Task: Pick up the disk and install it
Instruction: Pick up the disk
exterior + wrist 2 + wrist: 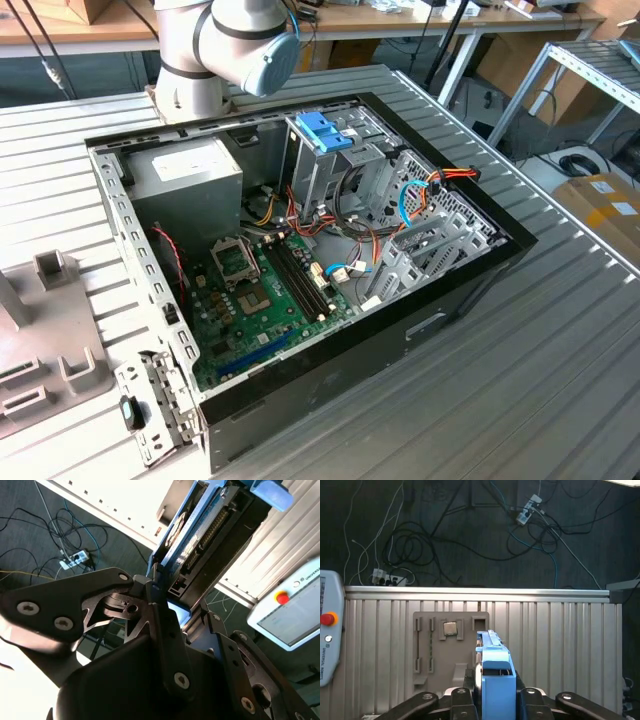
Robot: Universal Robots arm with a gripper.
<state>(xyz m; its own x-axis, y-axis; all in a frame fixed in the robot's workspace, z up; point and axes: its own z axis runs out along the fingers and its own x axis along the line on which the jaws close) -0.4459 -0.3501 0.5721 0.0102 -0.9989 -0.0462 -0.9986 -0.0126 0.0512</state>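
Claw (496,700) was clamped on the disk (495,662), one of its flat faces against each jaw. Firm pinch, no gap I could see. The disk sat in that grip w/ its far end aimed at the jig (452,655) on the worktop (560,650), crossing the jig's edge just beside the chip (450,628). Touching the jig or hovering over it, couldn't tell. The case (330,250) stood open near the jig, on the exterior view's right of it.

Handling, my read: metal body, so stiff and fairly hefty for its bulk. Smooth sides, so it could slip if tilted. The plastic frame prob. flexes a bit. It's shock-sensitive inside, and the pins & circuit side are delicate. Best hold was the two flat faces, near one end, never the pins.

Looks: in the second wrist view the disk (212,537) ran edge-on away from the fingers (162,630). It was a slim flat slab, dark on the side shown, w/ a row of connector pins (210,530) along it and a blue tab at the far tip.
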